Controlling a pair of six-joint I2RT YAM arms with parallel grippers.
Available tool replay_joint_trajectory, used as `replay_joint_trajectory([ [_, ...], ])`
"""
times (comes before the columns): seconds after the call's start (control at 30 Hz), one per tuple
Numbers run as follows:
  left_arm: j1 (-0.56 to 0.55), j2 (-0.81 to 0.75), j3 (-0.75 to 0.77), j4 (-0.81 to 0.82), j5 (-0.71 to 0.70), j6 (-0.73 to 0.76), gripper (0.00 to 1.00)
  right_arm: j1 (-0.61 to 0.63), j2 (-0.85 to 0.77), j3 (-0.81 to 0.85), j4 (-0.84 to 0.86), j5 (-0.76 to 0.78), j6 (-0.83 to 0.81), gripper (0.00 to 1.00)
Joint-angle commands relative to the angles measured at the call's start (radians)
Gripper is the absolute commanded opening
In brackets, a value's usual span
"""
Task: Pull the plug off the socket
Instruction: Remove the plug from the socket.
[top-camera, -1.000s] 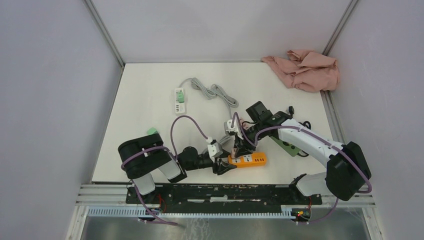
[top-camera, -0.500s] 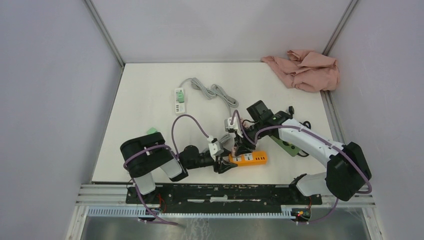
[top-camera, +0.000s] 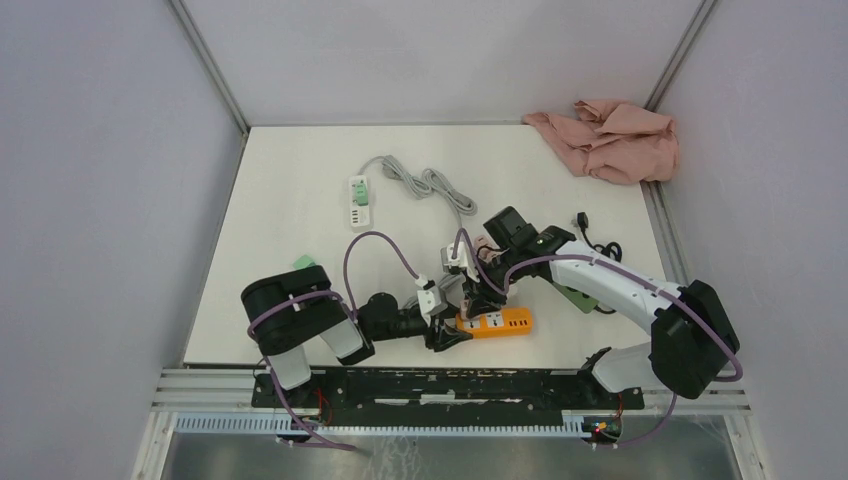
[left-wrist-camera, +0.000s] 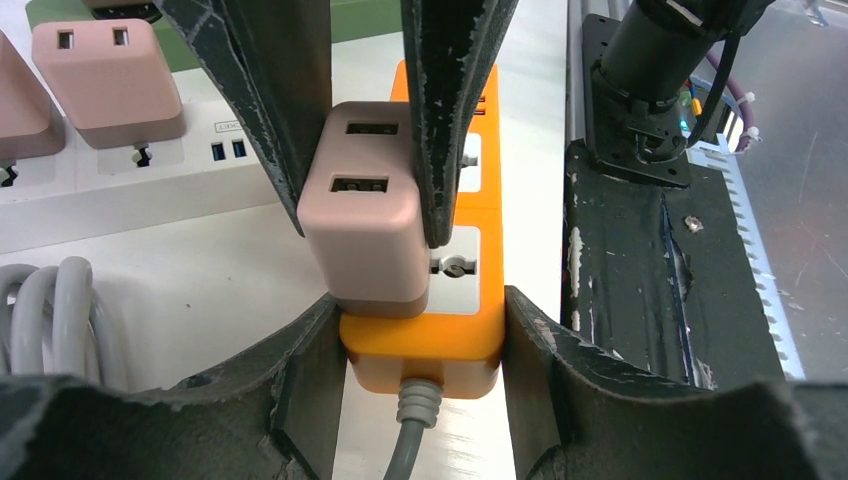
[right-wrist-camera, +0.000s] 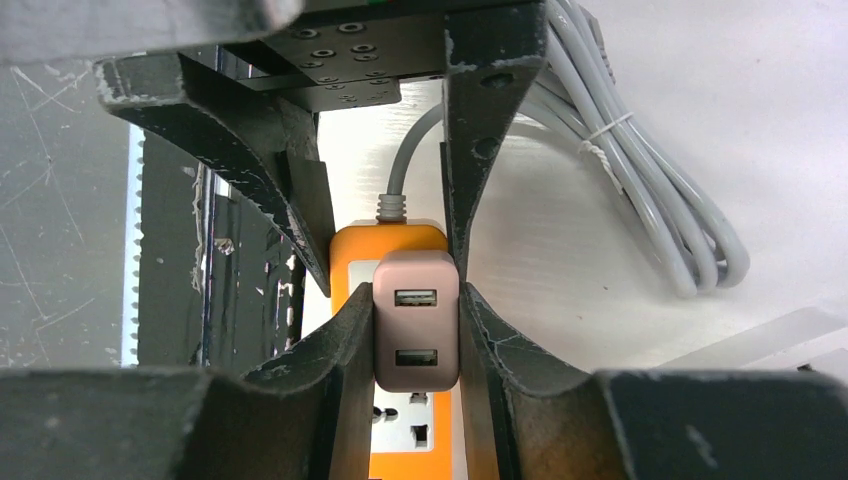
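Firmly pinched: plug gripped, socket strip braced

The pink plug (left-wrist-camera: 362, 215) is out of its outlet, just above the end of the orange socket strip (left-wrist-camera: 440, 335), which lies on the table (top-camera: 290, 200) near its front edge. The plug looks like a small, light, rigid block with smooth flat sides. It is likely a little slippery and was held in only by the friction of its pins. Those flat sides are the place to pinch. The right gripper (right-wrist-camera: 416, 330) is clamped on exactly those two sides, closed down to the plug's width. The left gripper (left-wrist-camera: 415, 345) stands partly apart, its fingers pressed against both long sides of the strip at the cable end, bracing it.
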Motion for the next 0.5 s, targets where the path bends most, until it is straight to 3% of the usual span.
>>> replay_joint_trajectory([
  [0.0, 0.003, 0.011, 0.026, 0.052, -0.030, 0.014, 0.03, -0.055, -0.018, 0.046, 0.067, -0.105, 0.062, 0.00],
  [0.17, 0.004, -0.004, -0.007, 0.055, -0.042, 0.026, 0.03, -0.085, -0.044, 0.033, -0.060, -0.129, -0.104, 0.00],
  [0.27, 0.005, -0.001, -0.005, 0.055, -0.041, 0.027, 0.03, -0.032, -0.025, 0.053, -0.135, -0.205, -0.181, 0.00],
  [0.37, 0.006, 0.019, 0.006, 0.070, -0.040, 0.021, 0.03, 0.058, -0.002, 0.072, -0.116, -0.193, -0.148, 0.00],
  [0.47, 0.005, 0.034, 0.016, 0.086, -0.041, 0.010, 0.03, 0.068, 0.026, 0.086, -0.053, -0.171, -0.055, 0.00],
])
